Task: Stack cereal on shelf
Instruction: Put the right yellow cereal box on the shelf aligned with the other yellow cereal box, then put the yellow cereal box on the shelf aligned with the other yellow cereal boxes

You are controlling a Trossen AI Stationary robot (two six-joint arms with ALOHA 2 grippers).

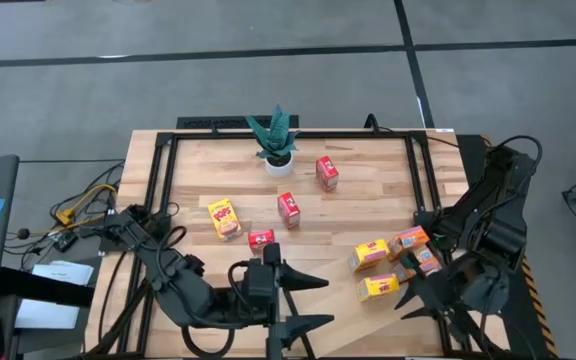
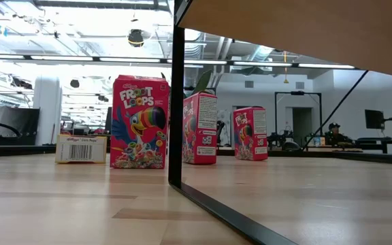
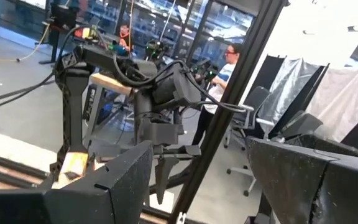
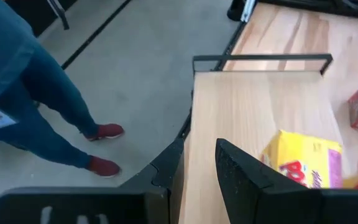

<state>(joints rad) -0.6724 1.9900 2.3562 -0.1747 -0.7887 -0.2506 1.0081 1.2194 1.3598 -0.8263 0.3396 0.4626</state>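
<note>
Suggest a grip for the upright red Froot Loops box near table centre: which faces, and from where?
Probably from straight above, fingers across the two broad printed faces near the top of the Froot Loops box. It stands upright and thin, clear of its neighbours, so a side push would likely tip it. The left gripper is nearest, and open.

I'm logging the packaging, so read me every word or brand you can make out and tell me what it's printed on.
"FROOT LOOPS": front of the nearest red cereal box, low view.
"POPS", partly readable: yellow box, high view.
Barcode box: small print blurred.
Other red boxes: side print too small.
</note>
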